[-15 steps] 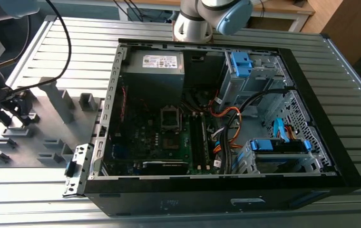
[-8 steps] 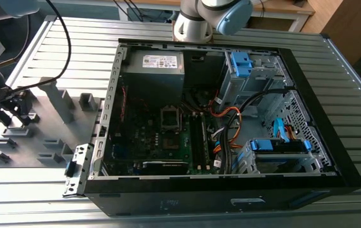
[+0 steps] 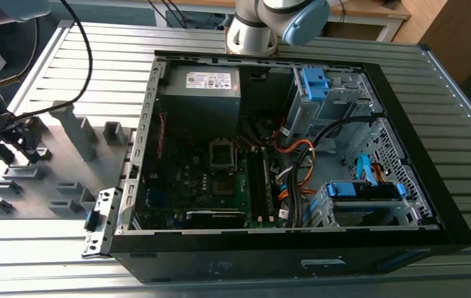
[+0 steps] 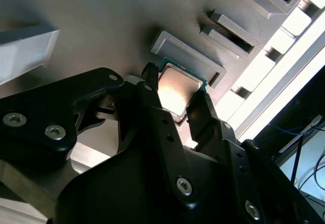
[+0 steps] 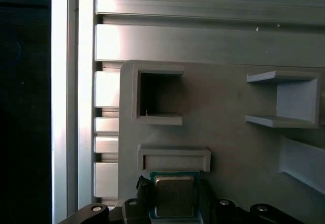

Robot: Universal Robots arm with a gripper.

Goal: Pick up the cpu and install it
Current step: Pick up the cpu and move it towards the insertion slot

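Over the grey fixture tray (image 3: 63,162), at the exterior view's left, the gripper (image 4: 176,98) clamps the cpu (image 4: 179,84) by two opposite edges, its fingers (image 4: 152,104) against the chip's sides. We judge the pick wants a level, centred hold (silver top left bare) and a straight lift, well apart from the open computer case (image 3: 434,208).

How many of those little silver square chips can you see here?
1. The cpu is gripped between the gripper's fingers, over the grey fixture plate. The socket inside the computer case is empty.
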